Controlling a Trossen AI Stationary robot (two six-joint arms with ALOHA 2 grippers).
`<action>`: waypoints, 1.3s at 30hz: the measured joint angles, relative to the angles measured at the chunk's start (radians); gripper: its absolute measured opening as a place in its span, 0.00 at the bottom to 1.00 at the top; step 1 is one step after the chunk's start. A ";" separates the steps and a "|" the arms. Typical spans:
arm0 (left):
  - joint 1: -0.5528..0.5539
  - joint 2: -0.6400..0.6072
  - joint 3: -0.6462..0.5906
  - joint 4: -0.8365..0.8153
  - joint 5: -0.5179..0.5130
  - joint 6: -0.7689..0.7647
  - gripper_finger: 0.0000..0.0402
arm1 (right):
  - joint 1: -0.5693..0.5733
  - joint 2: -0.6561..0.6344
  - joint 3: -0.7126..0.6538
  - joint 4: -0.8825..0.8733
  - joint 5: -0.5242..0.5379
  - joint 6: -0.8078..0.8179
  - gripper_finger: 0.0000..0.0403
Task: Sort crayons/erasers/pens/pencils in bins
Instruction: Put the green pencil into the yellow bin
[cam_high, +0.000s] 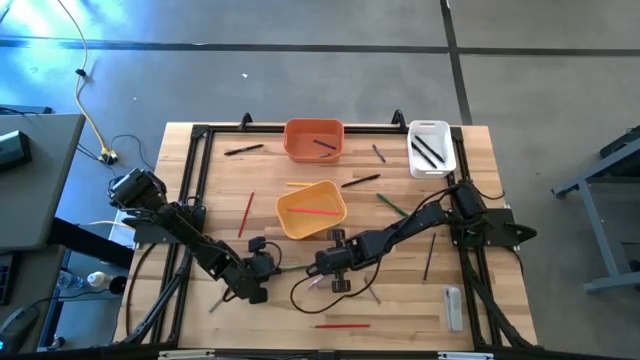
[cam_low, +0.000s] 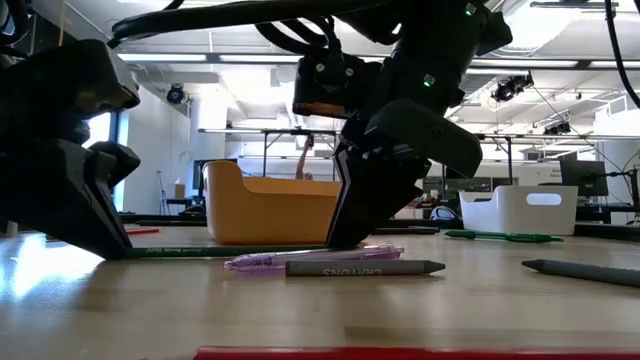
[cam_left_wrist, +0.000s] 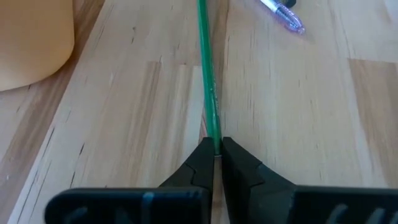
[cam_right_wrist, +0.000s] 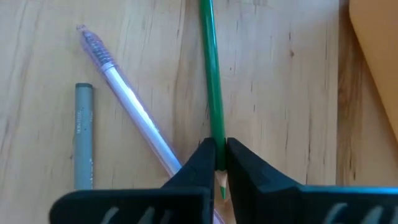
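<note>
**benchwatcher:** Lettering first, since you asked: the only thing you can read is "CRAYONS", upside down, on the grey crayon (cam_low: 365, 268) lying just beside the lilac pen (cam_low: 315, 257) near the desk's front edge. Nothing readable on the bins.

**op_two:** And the grippers?

**benchwatcher:** You've got both pinched on the same green pencil (cam_right_wrist: 212, 81), one at each end. The left gripper (cam_left_wrist: 217, 151) has its fingers together on one end, and the right gripper (cam_right_wrist: 219, 149) is clamped on the tip end, right next to that pen. The pencil lies flat on the wood, in front of the yellow-orange bin (cam_high: 311, 209), which holds one red stick.

**op_two:** Surface? Room?

**benchwatcher:** Pale butcher-block desk (cam_high: 400, 300) with a black frame round it, grey floor with dark seams beyond. The low view looks into a bright workshop with ceiling lights and monitors.

**op_two:** Space to move?

**benchwatcher:** Your orange bin (cam_high: 314, 139) and white bin (cam_high: 431, 147) sit at the far edge, well apart from the arms. Loose sticks are scattered between; a red one (cam_high: 343, 325) lies along the front edge. The front left corner looks open.
</note>
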 joint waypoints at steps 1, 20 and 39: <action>-0.003 -0.005 -0.001 0.001 0.003 0.003 0.03 | 0.000 0.000 0.000 0.000 0.000 0.000 0.03; -0.068 -0.478 -0.009 -0.239 -0.137 0.142 0.23 | 0.012 -0.112 -0.005 -0.069 0.106 -0.010 0.01; 0.024 -0.558 -0.005 -0.351 -0.196 0.125 0.00 | -0.326 -0.214 -0.002 -0.141 0.174 -0.329 0.01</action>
